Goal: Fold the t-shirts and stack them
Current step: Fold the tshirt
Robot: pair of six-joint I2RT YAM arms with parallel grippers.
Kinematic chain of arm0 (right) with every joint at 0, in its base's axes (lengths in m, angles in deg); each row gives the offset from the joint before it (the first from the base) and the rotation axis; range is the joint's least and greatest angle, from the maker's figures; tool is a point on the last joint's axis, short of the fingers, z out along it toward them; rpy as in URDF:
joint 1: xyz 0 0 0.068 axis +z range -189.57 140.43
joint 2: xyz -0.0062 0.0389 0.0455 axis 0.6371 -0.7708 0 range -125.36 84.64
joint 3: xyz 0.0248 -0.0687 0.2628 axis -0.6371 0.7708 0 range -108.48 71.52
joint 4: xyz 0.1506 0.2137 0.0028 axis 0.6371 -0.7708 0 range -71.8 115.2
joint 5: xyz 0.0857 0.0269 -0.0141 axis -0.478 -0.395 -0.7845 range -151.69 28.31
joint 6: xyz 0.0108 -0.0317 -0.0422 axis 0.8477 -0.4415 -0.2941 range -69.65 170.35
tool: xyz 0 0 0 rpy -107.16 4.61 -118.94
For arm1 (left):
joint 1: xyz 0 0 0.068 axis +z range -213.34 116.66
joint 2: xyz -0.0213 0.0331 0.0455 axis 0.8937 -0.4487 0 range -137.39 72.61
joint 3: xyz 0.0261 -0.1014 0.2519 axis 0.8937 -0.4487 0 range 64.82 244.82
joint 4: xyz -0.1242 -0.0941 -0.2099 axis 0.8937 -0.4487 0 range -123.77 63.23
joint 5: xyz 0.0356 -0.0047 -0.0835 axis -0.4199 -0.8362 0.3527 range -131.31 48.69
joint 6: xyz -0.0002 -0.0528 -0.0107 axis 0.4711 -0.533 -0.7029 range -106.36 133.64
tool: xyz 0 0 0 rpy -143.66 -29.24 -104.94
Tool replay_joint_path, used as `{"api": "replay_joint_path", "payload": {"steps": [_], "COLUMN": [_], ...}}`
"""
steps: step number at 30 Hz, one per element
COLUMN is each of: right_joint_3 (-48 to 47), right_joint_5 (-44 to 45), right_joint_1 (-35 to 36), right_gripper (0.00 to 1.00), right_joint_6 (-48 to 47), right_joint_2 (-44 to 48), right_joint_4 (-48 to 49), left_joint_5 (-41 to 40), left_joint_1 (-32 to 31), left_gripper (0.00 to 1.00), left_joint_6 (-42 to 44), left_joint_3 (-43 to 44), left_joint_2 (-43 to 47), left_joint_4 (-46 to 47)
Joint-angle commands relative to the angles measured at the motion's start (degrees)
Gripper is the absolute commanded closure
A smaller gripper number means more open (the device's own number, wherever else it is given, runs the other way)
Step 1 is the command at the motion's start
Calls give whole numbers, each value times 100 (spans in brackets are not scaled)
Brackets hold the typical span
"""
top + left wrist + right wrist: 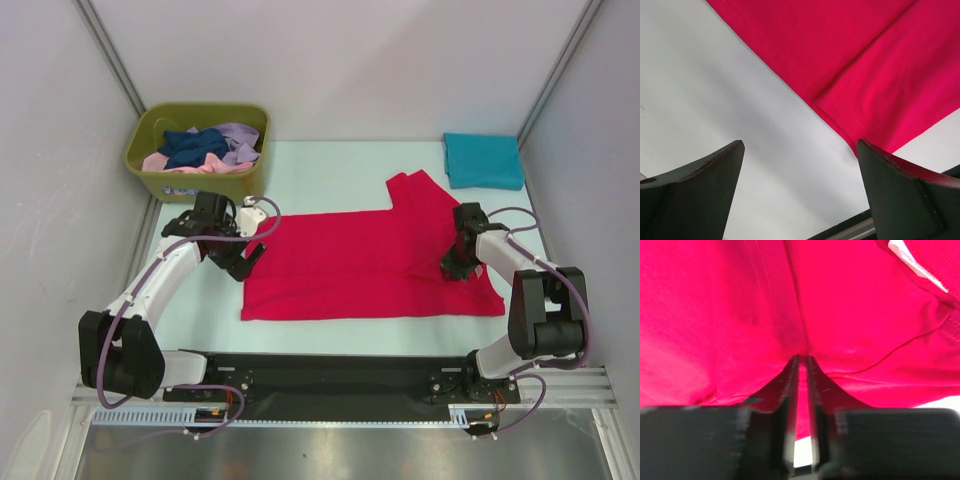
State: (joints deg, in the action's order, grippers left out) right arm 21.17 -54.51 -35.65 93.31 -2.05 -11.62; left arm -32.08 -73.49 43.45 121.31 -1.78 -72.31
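Observation:
A bright red t-shirt (370,265) lies spread on the table, one sleeve pointing to the back right. My left gripper (250,255) hovers open and empty at the shirt's left edge. In the left wrist view it (800,145) is over bare table, with the red hem (865,65) just beyond the fingertips. My right gripper (455,265) is on the shirt's right part. In the right wrist view it (802,357) is shut on a pinch of red cloth (740,315). A folded teal t-shirt (483,160) lies at the back right.
An olive-green bin (150,172) at the back left holds navy (195,147), pink (205,168) and lavender (240,140) shirts. White walls close in the table on the left, right and back. A white label (912,260) shows on the red shirt.

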Motion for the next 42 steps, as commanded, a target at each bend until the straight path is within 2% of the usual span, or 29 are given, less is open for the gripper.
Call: {"api": "replay_joint_path", "payload": {"steps": [1, 2, 3, 4, 9, 17, 32, 38, 40, 41, 42], "right_joint_3": [34, 51, 43, 34, -106, -818, -2698, -2893, -2937, -2980, -3024], "right_joint_5": [73, 82, 99, 99, 21, 222, 293, 249, 240, 153, 91], "right_joint_1": [-14, -14, -6, -6, 3, 504, 1242, 1374, 1366, 1365, 1365], "right_gripper": [87, 90, 98, 100, 100, 100, 100, 100, 94, 79, 70], "right_joint_6": [63, 107, 116, 125, 116, 81, -235, -244, -288, -314, -367], "right_joint_2": [47, 74, 100, 118, 56, -251, -2007, -2360, -2440, -2466, -2518], "right_joint_4": [210, 210, 210, 219, 254, 263, 272, 201, 158, 140, 140], "left_joint_5": [52, 61, 61, 61, 70, 70, -9, -71, -62, -62, -62], "left_joint_1": [5, 13, 5, 13, 5, 13, 5, 5, 13, 5, 13], "left_gripper": [0, 0, 0, 0, 0, 0, 0, 0, 0, 0, 0], "left_joint_6": [-71, -62, -54, -62, -27, -27, -1, 17, -18, -97, -141], "left_joint_3": [178, 178, 178, 178, 178, 143, 55, 20, 11, 20, 64], "left_joint_2": [-23, -32, -32, -40, -32, -32, -58, -67, -84, -119, -146], "left_joint_4": [10, 10, 19, 27, 71, 159, 256, 317, 379, 414, 440]}}
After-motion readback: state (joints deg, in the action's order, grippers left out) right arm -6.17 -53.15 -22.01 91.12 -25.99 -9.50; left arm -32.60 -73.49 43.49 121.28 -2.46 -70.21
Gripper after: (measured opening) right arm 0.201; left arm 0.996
